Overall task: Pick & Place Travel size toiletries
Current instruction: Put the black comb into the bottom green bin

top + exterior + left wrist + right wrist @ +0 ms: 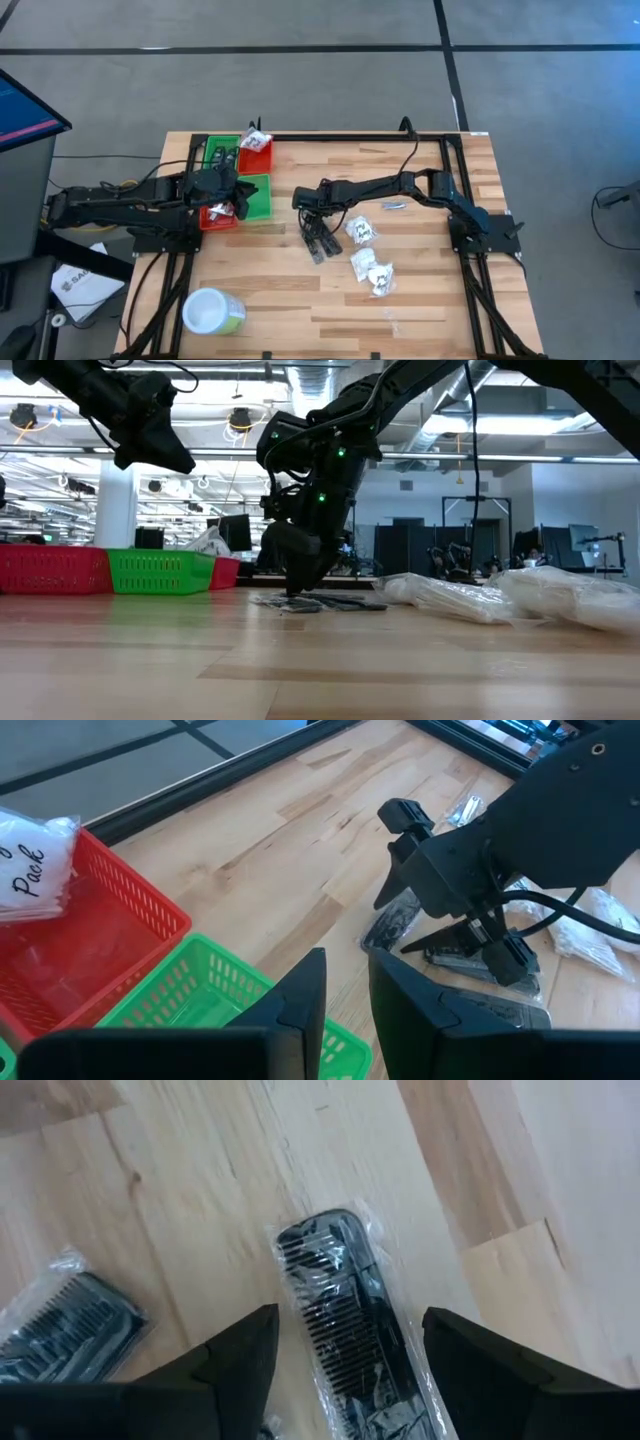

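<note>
Three black combs in clear wrappers lie on the wooden table; one (345, 1320) sits right below my right gripper (347, 1320), the others (60, 1330) beside it. My right gripper (312, 212) points steeply down, open, a finger on either side of the comb and just above it (298, 585). White crinkly packets (360, 232) (378, 278) and a slim silver tube (393, 206) lie to the right of the combs. My left gripper (347, 990) hangs over the bins (235, 190), its fingers a narrow gap apart with nothing between them.
Red bins (255, 152) (214, 217) and green bins (221, 152) (257, 196) stand at the table's far left; a white packet (30, 865) lies in the far red one. A green tub with a white lid (212, 312) stands near the front left corner.
</note>
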Tool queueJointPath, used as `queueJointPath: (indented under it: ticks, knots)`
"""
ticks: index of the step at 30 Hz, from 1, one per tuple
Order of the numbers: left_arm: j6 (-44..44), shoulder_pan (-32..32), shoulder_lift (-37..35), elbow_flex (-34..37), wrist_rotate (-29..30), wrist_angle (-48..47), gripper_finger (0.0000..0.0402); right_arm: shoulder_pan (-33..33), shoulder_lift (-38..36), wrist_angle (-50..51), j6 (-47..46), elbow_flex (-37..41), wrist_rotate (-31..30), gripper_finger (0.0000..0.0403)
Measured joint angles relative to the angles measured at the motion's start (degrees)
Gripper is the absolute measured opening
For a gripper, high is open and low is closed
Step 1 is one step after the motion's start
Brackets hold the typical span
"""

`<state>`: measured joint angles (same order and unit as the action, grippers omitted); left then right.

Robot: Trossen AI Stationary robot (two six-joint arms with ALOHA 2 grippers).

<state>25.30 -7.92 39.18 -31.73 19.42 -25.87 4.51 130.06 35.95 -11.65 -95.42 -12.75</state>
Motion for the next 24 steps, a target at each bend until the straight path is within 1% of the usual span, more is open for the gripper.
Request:
queueJointPath:
  ticks: [5, 8, 10, 12, 19, 21, 24]
  knots:
    - [0.0, 0.0, 0.0, 0.0, 0.0, 0.0, 0.0072, 1.2, 0.1, 0.5, 0.0, 0.0, 0.5, 0.0238]
    - [0.0, 0.0, 0.0, 0.0, 0.0, 0.0, 0.0072, 2.3, 0.2, 1.3, -0.1, 0.1, 1.4, 0.0222]
    - [0.0, 0.0, 0.0, 0.0, 0.0, 0.0, 0.0072, 3.0, 0.2, 2.1, -0.3, 0.1, 1.1, 0.0198]
    - [0.0, 0.0, 0.0, 0.0, 0.0, 0.0, 0.0072, 3.5, 0.3, 2.5, -0.4, 0.1, 0.8, 0.0167]
    - [0.0, 0.0, 0.0, 0.0, 0.0, -0.1, 0.0072, 3.5, 0.3, 2.7, 0.5, 0.2, 0.1, 0.0024]
    - [0.0, 0.0, 0.0, 0.0, 0.0, -0.1, 0.0072, 3.4, 0.3, 2.6, 1.4, 0.2, 0.2, 0.0008]
    - [0.0, 0.0, 0.0, 0.0, 0.0, -0.2, 0.0072, 3.1, 0.2, 2.6, 1.6, 0.2, 0.3, 0.0008]
